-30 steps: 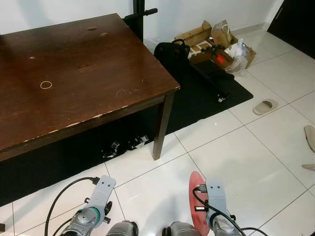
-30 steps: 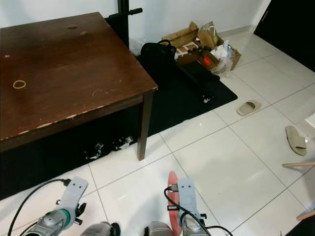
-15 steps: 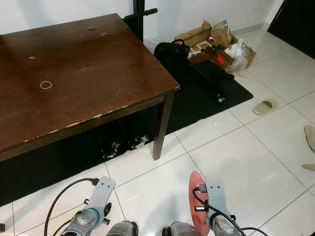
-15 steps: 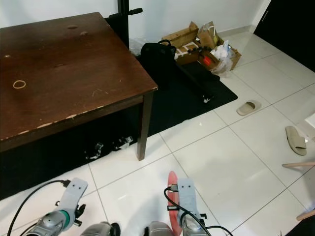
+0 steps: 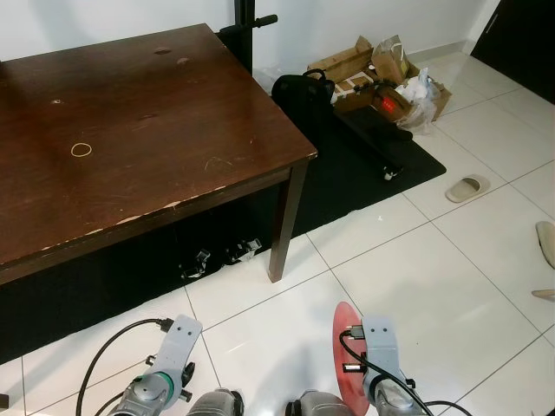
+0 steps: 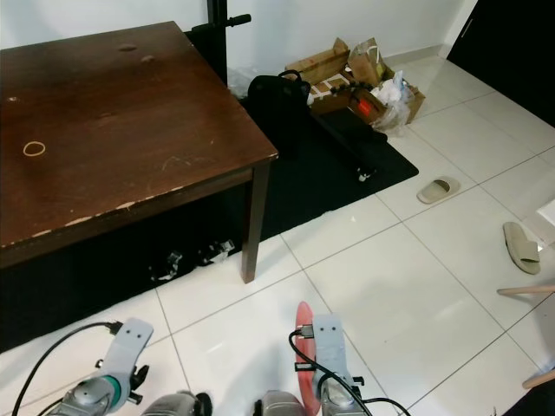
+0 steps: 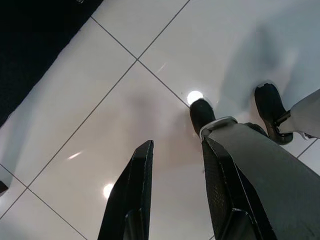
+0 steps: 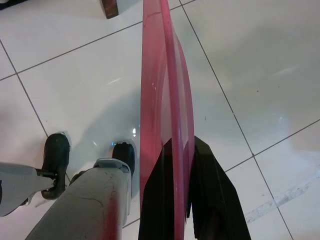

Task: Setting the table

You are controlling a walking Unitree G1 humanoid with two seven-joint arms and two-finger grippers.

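A dark brown wooden table [image 5: 130,130] stands ahead on my left, bare but for a small yellow ring [image 5: 81,149]. Low on the right, my right gripper [image 8: 176,150] is shut on a red plate [image 8: 165,100], held edge-on over the white tiles; the red plate [image 5: 344,347] also appears beside my right wrist. My left gripper [image 7: 175,150] hangs low on the left, open with nothing between its fingers, pointing at the floor.
A black mat [image 5: 364,165] lies right of the table with a black bag [image 5: 299,91] and cardboard boxes [image 5: 373,69] of clutter. Slippers [image 5: 466,187] lie on the white tiles at right. My feet [image 7: 200,112] stand on the tiles below.
My left arm has dropped slightly lower in the head views. The right arm and plate have not moved.
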